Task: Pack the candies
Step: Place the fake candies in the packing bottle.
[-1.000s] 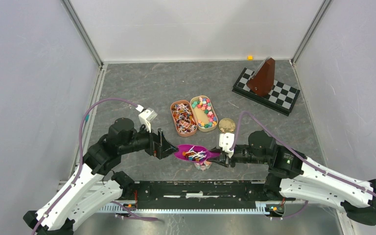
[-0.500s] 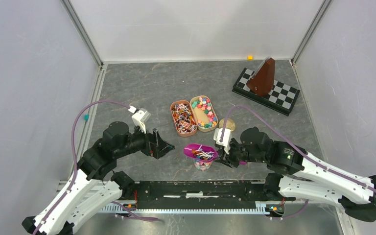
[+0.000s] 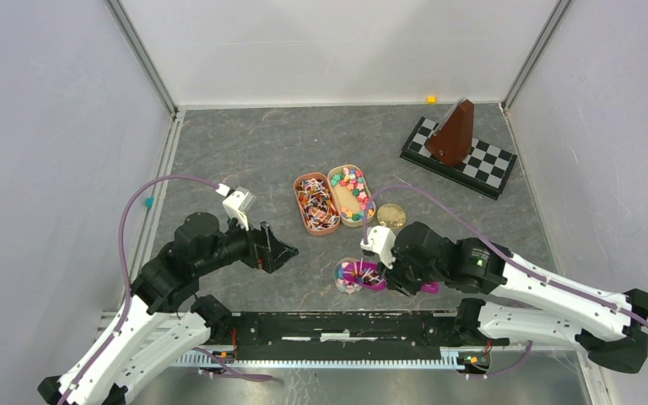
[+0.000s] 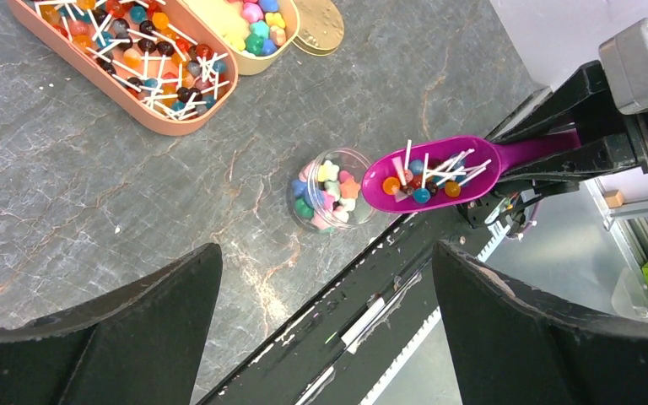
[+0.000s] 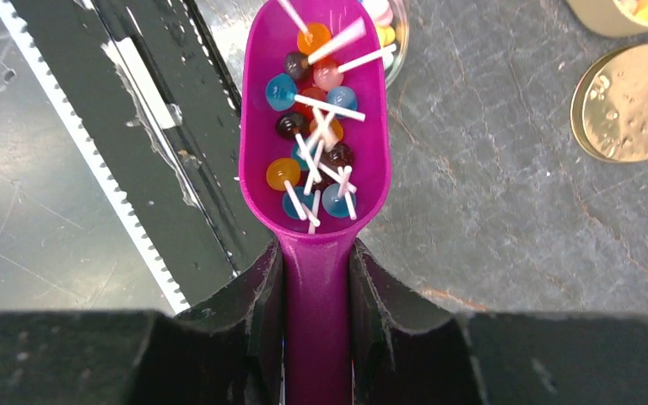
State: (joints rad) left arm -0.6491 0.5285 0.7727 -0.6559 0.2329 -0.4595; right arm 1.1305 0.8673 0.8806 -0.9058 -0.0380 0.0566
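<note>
The right end effector [image 5: 316,287] is gripping the handle of a magenta scoop [image 4: 519,150], with both fingers partly closed and pressing against the handle's sides. The scoop bowl is carrying a load of small ball lollipops [image 5: 312,93] on white sticks, in orange, blue, pink and dark red. The tip of the scoop is reaching over the rim of a small clear jar [image 4: 329,226], which is standing upright on the grey surface [image 3: 245,152] near the front edge, between the two arms.

The candies [image 4: 329,187], small star-like pieces in pink, yellow, green, blue and orange, are filling that jar. More of them are lying in a tan oval tray [image 3: 340,198] further back. An orange-brown oval tray [image 3: 296,196] of stick lollipops is lying just beside the tan tray, on its left. A round gold lid [image 3: 391,216] is lying flat near the tan tray's right side.

The left end effector [image 4: 325,253] is hanging over the surface to the left of the jar, with its fingers spread fully apart and nothing between them.

A brown metronome [image 3: 454,133] is standing on a chessboard [image 3: 485,169] at the far right, well apart from the trays
</note>
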